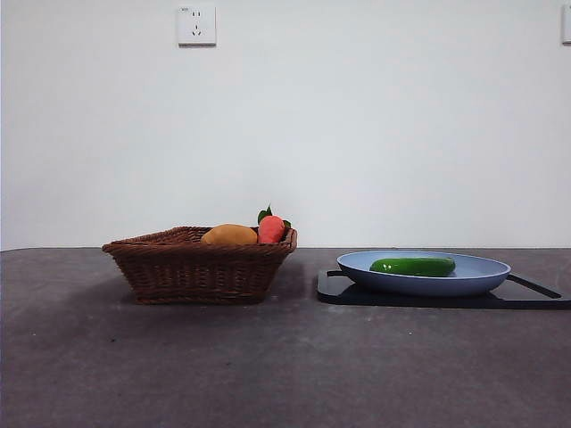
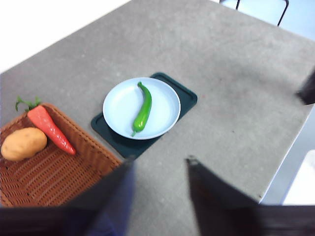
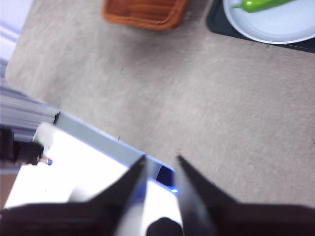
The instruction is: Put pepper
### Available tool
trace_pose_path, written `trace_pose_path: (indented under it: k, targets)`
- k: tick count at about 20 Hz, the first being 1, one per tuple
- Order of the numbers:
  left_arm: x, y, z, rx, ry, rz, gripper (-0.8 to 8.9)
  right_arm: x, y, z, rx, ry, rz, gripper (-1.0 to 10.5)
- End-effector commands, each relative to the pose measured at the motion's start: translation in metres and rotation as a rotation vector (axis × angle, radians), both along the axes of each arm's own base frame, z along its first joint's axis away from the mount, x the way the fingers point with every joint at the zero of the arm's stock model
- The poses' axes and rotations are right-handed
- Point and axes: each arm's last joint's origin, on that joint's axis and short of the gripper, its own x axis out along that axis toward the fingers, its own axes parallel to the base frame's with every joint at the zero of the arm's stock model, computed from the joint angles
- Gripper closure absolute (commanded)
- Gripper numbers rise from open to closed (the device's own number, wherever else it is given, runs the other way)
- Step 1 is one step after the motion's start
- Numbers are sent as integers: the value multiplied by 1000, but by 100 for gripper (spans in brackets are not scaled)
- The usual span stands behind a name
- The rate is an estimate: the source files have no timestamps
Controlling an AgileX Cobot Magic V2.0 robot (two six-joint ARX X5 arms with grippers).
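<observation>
Front view, pepper: the pepper (image 1: 412,266) lies flat in the blue plate (image 1: 486,278), its long axis running side to side across this view.
Front view, plate: the plate sits on a dark tray (image 1: 535,299), well apart from the wicker basket (image 1: 192,272) that holds a potato (image 1: 228,235) and a carrot (image 1: 270,228).
Front view, arms: neither arm shows here, so both are judged to be waiting above the tabletop.
Left wrist view, tool: the left tool (image 2: 157,169) hangs high over bare tabletop (image 2: 236,93), its 2 jaws partly open with nothing between them.
Left wrist view, pepper: the pepper (image 2: 143,109) lies ahead of this tool, beyond the jaw tips, in the middle of the plate (image 2: 120,103); its long axis points roughly away from the tool, stem end nearer.
Left wrist view, basket: the basket (image 2: 59,177) lies just beside the tray (image 2: 184,98).
Right wrist view, tool: the right tool (image 3: 161,162) hovers over the near edge of the tabletop, jaws narrow but not closed, nothing held.
Right wrist view, pepper: only 1 end of the pepper (image 3: 258,5) shows, far ahead on the plate (image 3: 280,24).
Judgement: the left tool looks nearer and better lined up; its jaws would need little turn to close across the pepper's length.
</observation>
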Motion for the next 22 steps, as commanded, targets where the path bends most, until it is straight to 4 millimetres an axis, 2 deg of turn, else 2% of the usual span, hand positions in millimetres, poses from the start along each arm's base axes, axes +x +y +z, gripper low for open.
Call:
trace_pose_path:
  k: [1,20,22]
  targets:
    - [1,-3,3,3,-12,-10,799,-8,-1,7,-18,-76,51,941]
    - [2,-4,6,-25,-46,-13,805,-10,-1,8,4,-60,10,936]
    - [7,-2,10,-38,-96,51,805,-10,-1,8,4,-60,10,936]
